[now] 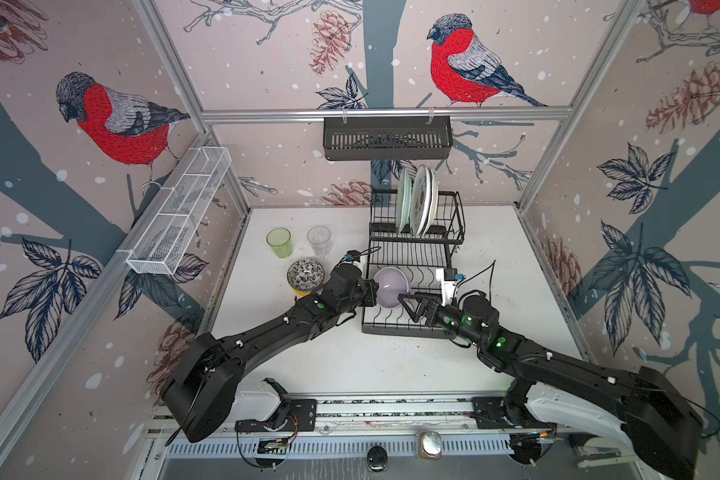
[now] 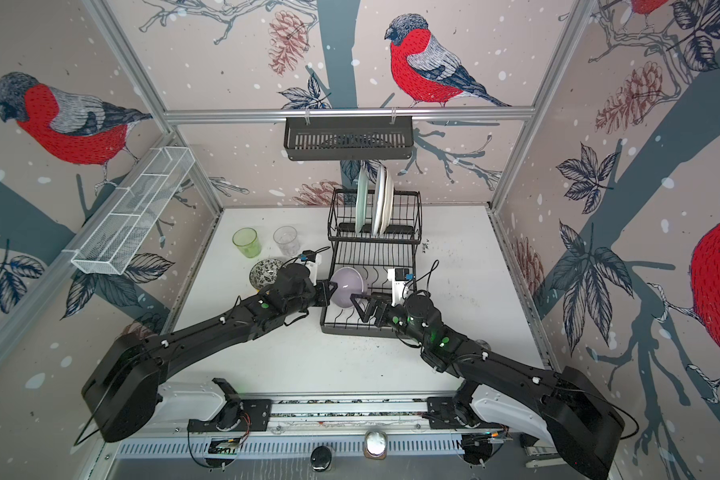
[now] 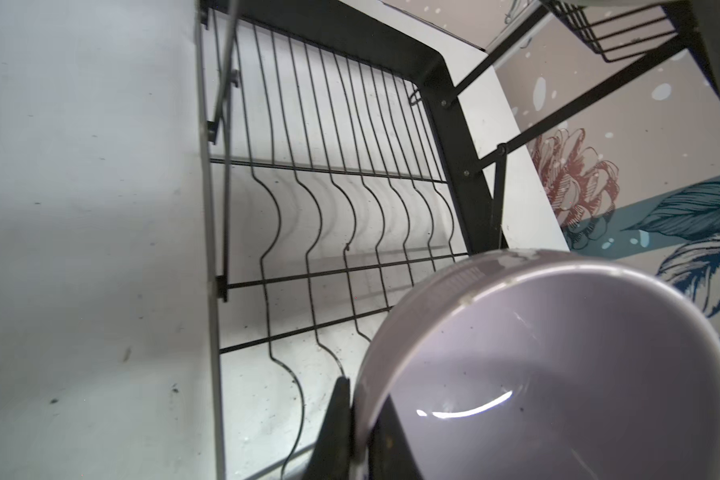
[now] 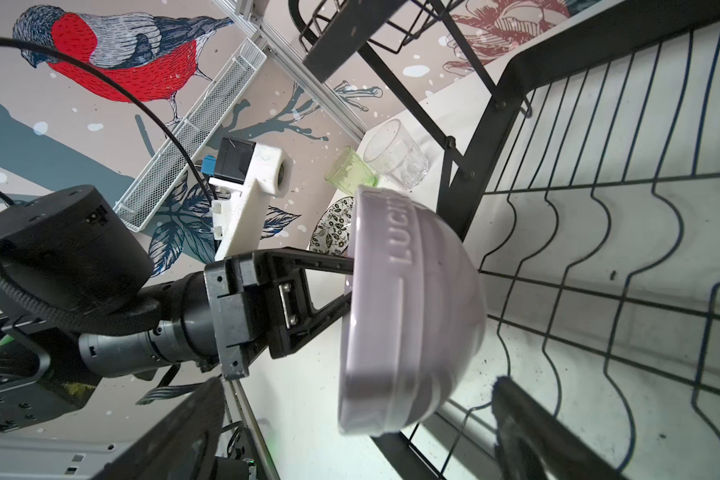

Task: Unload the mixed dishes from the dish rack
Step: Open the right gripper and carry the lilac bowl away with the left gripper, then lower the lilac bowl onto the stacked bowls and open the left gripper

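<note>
Item: lilac bowl (image 1: pixel 393 286), glossy and plain inside; a curved highlight is seen in its hollow in the left wrist view.
Outer wall: ringed with raised bands. The raised letters "LUCK" are read in the right wrist view, and the rest is lost round the curve.
Rim: a few small pale spots are noted along the edge.
Attitude: roughly upright, mouth turned up, foot turned down toward the rack.
Left pincer: clamped on the bowl's rim, one finger inside the hollow and one against the outer wall.
Right pincer: jaws spread wide, nothing held. The bowl's rounded side lies just before them; contact cannot be told.
Location: between the two pincers, over the wavy wires of the dish rack (image 1: pixel 410 255), on the left pincer's side of its lower tier. Whether the wires are touched cannot be told.
Beyond both pincers, on the raised tier: pale green plate (image 1: pixel 403 203), patterned white plate (image 1: pixel 420 199) and plain white plate (image 1: pixel 433 203), stood on edge close together.
Behind the left pincer, outside the rack: patterned bowl (image 1: pixel 305 273) on the table (image 1: pixel 350 361), just beside the arm. The green glass (image 1: pixel 279 242) and clear glass (image 1: pixel 319 241) stand upright farther out, side by side.
</note>
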`<state>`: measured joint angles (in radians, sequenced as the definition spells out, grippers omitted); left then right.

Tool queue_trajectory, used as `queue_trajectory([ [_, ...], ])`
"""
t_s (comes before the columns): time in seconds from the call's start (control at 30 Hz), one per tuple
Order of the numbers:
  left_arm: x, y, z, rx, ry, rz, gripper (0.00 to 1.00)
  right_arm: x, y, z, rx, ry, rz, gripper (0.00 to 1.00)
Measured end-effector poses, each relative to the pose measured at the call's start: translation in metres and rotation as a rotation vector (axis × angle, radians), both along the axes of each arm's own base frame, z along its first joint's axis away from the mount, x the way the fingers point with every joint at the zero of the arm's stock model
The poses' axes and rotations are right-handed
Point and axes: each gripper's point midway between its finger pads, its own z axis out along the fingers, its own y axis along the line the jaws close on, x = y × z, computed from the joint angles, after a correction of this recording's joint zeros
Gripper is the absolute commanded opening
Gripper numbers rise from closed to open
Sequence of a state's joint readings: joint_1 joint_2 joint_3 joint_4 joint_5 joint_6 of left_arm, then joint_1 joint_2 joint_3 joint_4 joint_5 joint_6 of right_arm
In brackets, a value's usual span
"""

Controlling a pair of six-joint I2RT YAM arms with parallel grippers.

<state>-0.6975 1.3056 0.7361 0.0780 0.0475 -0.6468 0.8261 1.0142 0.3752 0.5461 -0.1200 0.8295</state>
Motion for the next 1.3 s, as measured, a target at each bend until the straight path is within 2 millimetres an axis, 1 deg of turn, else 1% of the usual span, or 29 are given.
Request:
queue_trajectory([
  [0.07,0.002,0.007,0.002,-0.001,-0.001,0.016,0.00,0.002,-0.001,-0.001,-0.022,-0.010,-0.009,0.99],
  [0.27,0.010,0.040,0.009,0.038,-0.039,0.113,0.00,0.009,-0.002,-0.005,-0.068,-0.023,-0.024,0.99],
  [0.4,0.013,0.061,0.014,0.062,-0.052,0.169,0.00,0.020,-0.005,-0.008,-0.097,-0.032,-0.047,0.99],
  [0.47,0.019,0.079,0.016,0.077,-0.052,0.217,0.00,0.026,-0.008,-0.014,-0.115,-0.027,-0.054,0.99],
  [0.57,0.025,0.112,0.019,0.101,-0.050,0.310,0.00,0.031,-0.012,-0.025,-0.132,0.000,-0.047,0.99],
  [0.67,0.028,0.138,0.026,0.123,-0.062,0.362,0.00,0.032,-0.011,-0.027,-0.141,-0.001,-0.026,0.99],
  [0.83,0.038,0.202,0.026,0.164,-0.029,0.534,0.00,0.033,-0.016,-0.026,-0.133,-0.007,-0.024,0.99],
  [0.93,0.040,0.218,0.024,0.174,-0.003,0.576,0.00,0.034,-0.018,-0.025,-0.129,-0.009,-0.029,0.99],
  [1.13,0.046,0.237,0.015,0.217,0.045,0.615,0.00,0.035,-0.022,-0.026,-0.128,-0.007,-0.032,0.99],
  [1.3,0.053,0.258,0.005,0.261,0.104,0.657,0.00,0.038,-0.028,-0.037,-0.140,0.017,-0.043,0.99],
])
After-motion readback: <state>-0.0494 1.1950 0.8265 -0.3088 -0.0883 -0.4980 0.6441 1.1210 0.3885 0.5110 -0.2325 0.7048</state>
